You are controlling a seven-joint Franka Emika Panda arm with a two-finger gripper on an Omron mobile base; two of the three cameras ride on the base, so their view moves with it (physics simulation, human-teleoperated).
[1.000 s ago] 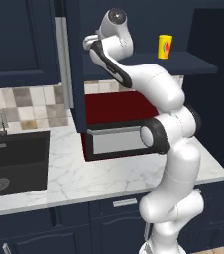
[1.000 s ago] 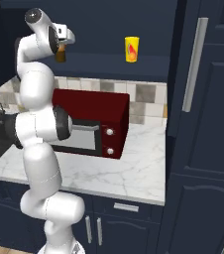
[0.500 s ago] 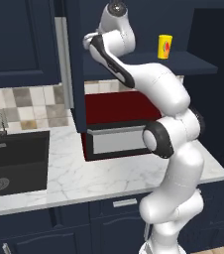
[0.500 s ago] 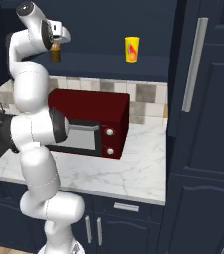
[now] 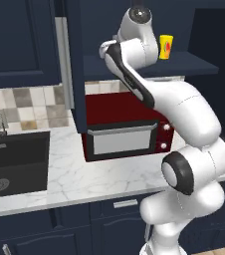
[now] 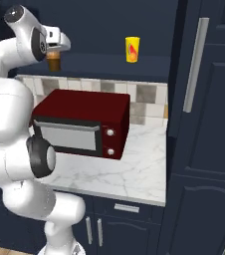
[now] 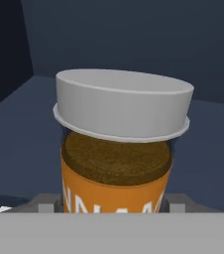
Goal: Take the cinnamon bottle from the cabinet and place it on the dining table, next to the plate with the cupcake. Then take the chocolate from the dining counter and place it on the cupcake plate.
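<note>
Amber-brown cinnamon jar w/ orange label and pale cap (image 7: 121, 149) is held upright, off the navy cabinet's shelf (image 6: 94, 62). Our claw (image 6: 56, 54) has it pinched at the sides, below the cap, so we can carry it out. Yellow cup w/ red mark (image 6: 132, 49) stands at 3 o'clock, well apart.

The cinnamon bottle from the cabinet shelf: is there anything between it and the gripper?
No. In the hand view the cinnamon bottle sits directly between the gripper fingers, with nothing in between. In the right base view the yellow cup stands apart on the shelf, well to one side.
</note>
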